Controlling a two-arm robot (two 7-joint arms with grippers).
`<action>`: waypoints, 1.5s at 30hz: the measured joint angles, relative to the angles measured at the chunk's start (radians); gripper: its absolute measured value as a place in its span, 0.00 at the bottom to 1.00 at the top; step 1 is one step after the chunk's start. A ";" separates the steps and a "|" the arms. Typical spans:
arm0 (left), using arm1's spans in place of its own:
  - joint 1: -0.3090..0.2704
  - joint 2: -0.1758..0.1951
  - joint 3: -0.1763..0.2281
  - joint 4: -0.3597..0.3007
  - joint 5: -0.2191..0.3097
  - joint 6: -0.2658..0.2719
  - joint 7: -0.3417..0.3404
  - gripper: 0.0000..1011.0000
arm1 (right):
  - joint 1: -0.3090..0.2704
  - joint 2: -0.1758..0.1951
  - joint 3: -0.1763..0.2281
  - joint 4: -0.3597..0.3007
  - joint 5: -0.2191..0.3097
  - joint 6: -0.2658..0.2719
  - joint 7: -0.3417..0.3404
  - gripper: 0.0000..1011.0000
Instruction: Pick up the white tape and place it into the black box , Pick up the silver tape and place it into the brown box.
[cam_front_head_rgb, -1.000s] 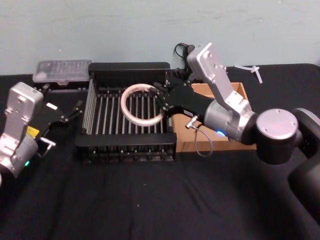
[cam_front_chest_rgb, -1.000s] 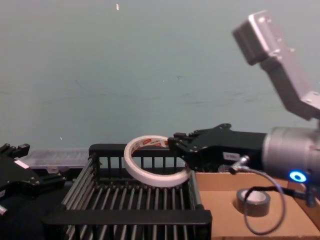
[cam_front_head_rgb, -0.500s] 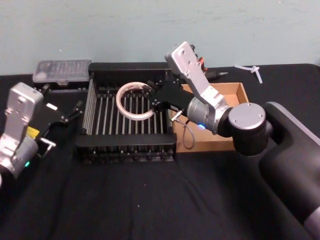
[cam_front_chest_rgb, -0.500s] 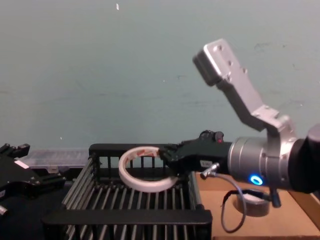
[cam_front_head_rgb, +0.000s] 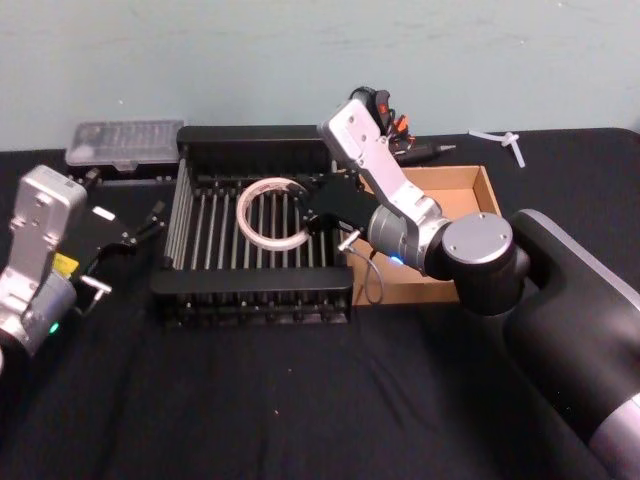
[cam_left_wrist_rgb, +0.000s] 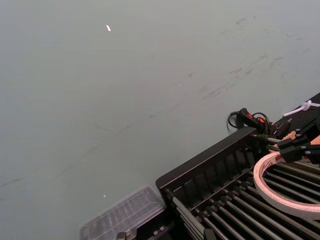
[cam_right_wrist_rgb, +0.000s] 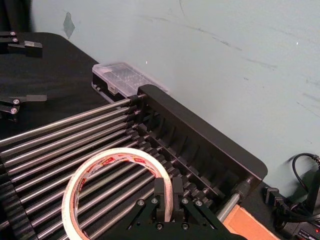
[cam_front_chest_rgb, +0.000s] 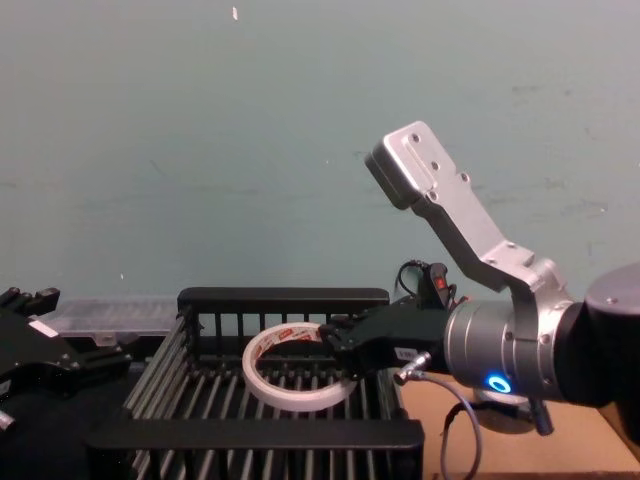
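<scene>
**White tape lowered into the black box**

Lower now than a second ago, the white tape (cam_front_head_rgb: 272, 212) has come down from above the rim of the black box (cam_front_head_rgb: 255, 289) to sit inside its walls, over the right half of the bar floor. The right gripper (cam_front_head_rgb: 312, 205) has swung in with it, its arm folded more tightly over the near right corner of the box, and it still holds the ring: the right wrist view shows two fingers (cam_right_wrist_rgb: 159, 199) pinching the tape's wall, one inside the loop and one outside. In the chest view the ring (cam_front_chest_rgb: 297, 366) is tilted, its far edge higher. Whether its low edge touches the bars cannot be told.

Red-orange print shows on the tape's inner face (cam_right_wrist_rgb: 116, 159) in the right wrist view; the words are too small to read.

The brown box (cam_front_head_rgb: 466, 187) lies just right of the black one, most of it covered by the right arm, so only its far right corner and a strip of floor show. The silver tape is partly hidden behind the arm.

The left gripper (cam_front_head_rgb: 140, 231) is parked above the table (cam_front_head_rgb: 250, 400) left of the black box, fingers apart and holding nothing. A clear plastic case (cam_front_head_rgb: 125, 142) lies at the table's back left
</scene>
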 joint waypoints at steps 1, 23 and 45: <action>0.000 0.000 0.000 0.000 0.000 0.000 0.000 0.99 | 0.000 0.000 0.000 -0.001 0.000 0.000 0.000 0.09; 0.000 0.000 0.000 0.000 0.000 0.000 0.000 0.99 | -0.002 0.003 0.000 -0.008 0.007 0.000 0.003 0.56; 0.000 0.000 0.000 0.000 0.000 0.000 0.000 0.99 | -0.002 0.004 0.000 -0.010 0.009 0.000 0.005 0.99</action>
